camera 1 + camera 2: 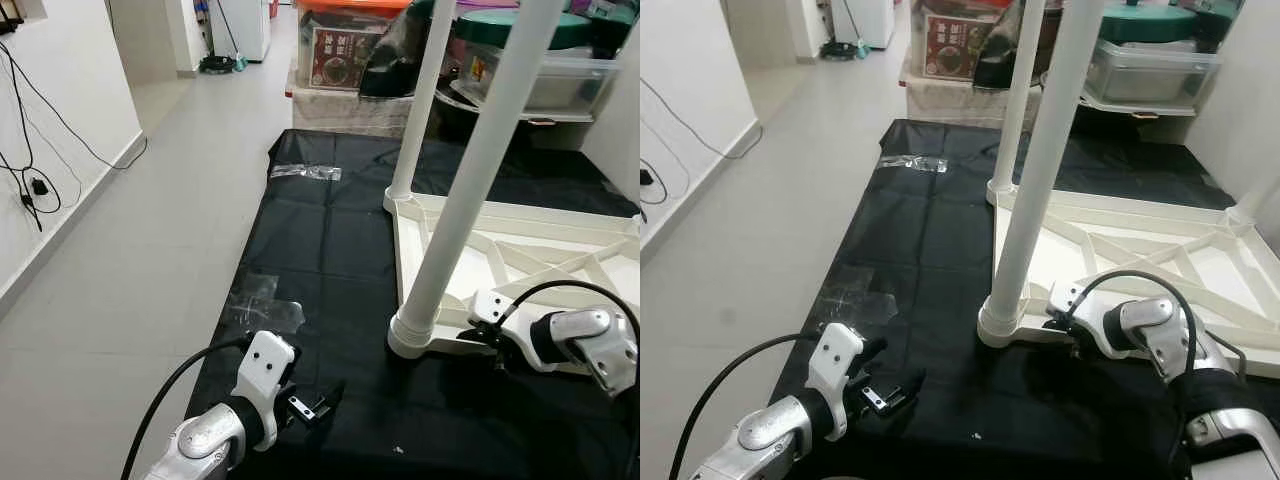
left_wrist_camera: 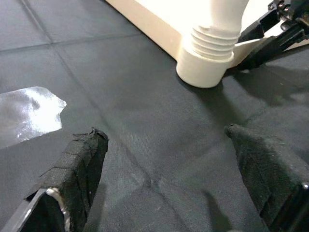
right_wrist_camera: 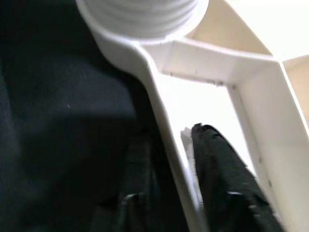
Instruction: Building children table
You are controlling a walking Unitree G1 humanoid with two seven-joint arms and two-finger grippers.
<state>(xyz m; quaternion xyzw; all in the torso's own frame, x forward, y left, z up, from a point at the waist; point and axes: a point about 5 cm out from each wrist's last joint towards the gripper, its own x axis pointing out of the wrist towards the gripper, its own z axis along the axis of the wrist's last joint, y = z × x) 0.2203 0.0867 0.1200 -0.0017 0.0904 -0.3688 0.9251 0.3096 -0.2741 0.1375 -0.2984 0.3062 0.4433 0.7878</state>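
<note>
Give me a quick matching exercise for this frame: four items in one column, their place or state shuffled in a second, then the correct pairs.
Column one:
1. left gripper
2. right gripper
3. near table leg
4. clear plastic wrapper

Column two:
A. stands upright in a threaded corner socket
B. open, above the black sheet
C. lies flat near the sheet's left edge
D. clamped on the rim of the upturned white tabletop

Pairs: 1-B, 2-D, 3-A, 4-C
</note>
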